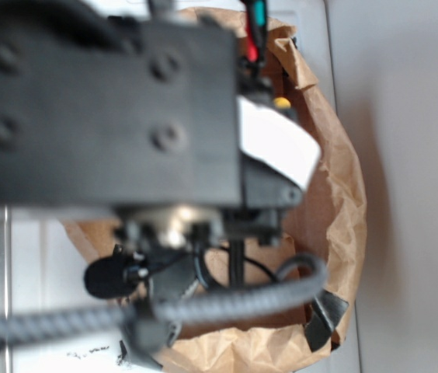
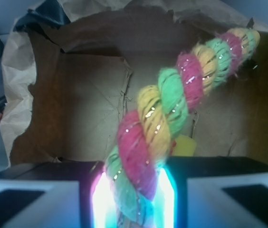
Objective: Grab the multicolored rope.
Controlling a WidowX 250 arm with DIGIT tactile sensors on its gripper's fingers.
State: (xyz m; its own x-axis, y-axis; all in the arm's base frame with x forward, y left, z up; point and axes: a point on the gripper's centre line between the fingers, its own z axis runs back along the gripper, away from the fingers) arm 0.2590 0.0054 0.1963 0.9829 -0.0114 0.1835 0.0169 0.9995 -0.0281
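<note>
In the wrist view my gripper (image 2: pixel 133 199) is shut on the multicolored rope (image 2: pixel 172 102), a thick twist of red, yellow and light green strands. The rope rises from between my two fingers and stretches up and to the right, its far end near the brown paper bag's (image 2: pixel 86 99) upper right rim. The rope appears held above the bag's floor. In the exterior view the black arm and gripper body (image 1: pixel 126 109) fill the frame and hide the fingers; only a red and green strip (image 1: pixel 254 31) shows above them, too blurred to identify.
The crumpled brown paper bag's walls (image 1: pixel 343 202) ring the gripper on all sides. A yellow sponge corner (image 2: pixel 187 145) lies on the bag floor behind the rope. A grey braided cable (image 1: pixel 227 303) crosses the exterior view low down. A white surface (image 1: pixel 413 186) lies right of the bag.
</note>
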